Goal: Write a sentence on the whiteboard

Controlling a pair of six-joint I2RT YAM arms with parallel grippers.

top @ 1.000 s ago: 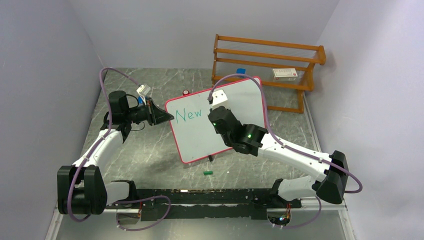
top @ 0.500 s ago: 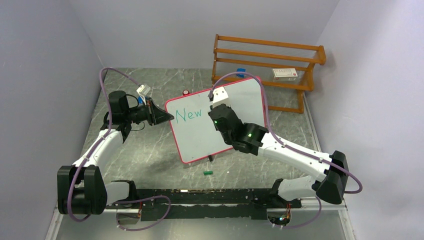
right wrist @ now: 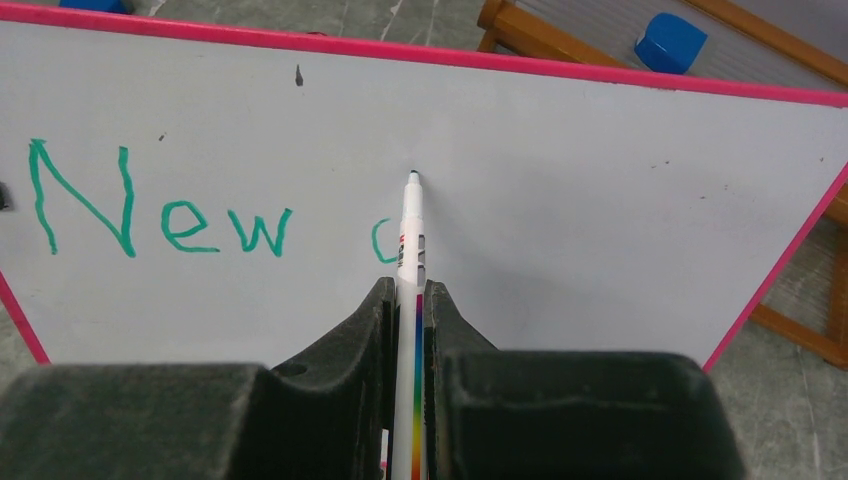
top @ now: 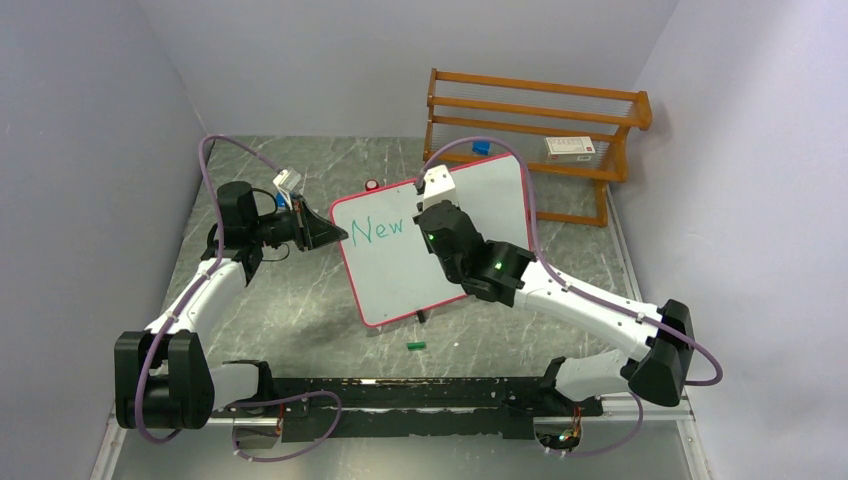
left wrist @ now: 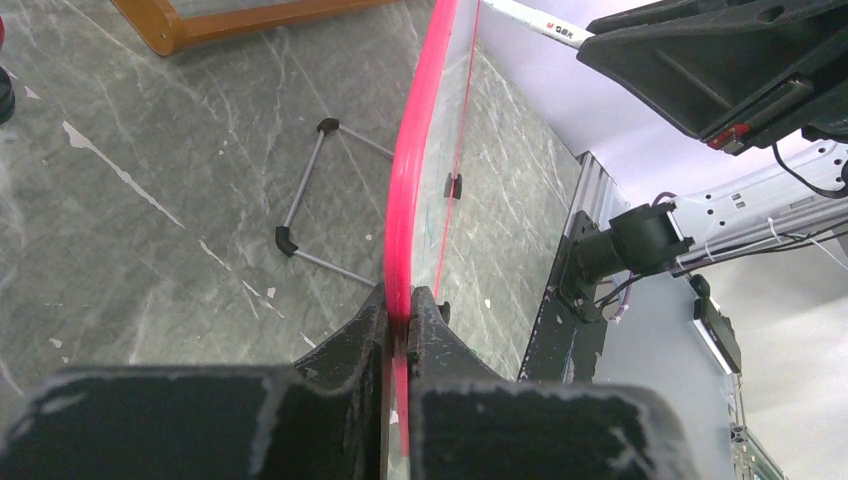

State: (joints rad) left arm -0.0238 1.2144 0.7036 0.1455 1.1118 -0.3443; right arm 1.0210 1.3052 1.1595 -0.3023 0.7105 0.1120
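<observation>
- While the whiteboard [top: 400, 275] stands propped on the table between the two arms, its look is easy to read: big white rectangle, rounded corners, thin pink-red rim.
- The sentence [right wrist: 160, 215] on it is just "New" in thin green letters, sitting on the board's upper left part in the right wrist view. A small curved green stroke [right wrist: 380, 240] starts just to the right of that word.
- The left gripper [left wrist: 400, 310] is at the board's left edge, fingers pressed together on the pink rim, so it's pinching the board itself.
- The right gripper [right wrist: 408, 295] is in front of the board's face, clamped on a white marker [right wrist: 410, 240] with a rainbow stripe. The marker's dark tip points at the board just above and right of the curved stroke, and looks to be touching it.
- Behind the board there's a thin wire stand [left wrist: 300, 215] on the table, seen from the left wrist.
- A wooden rack [top: 530, 110] sits behind the board's right end, and a small green cap [top: 416, 346] lies on the table in front of the board's lower edge.
</observation>
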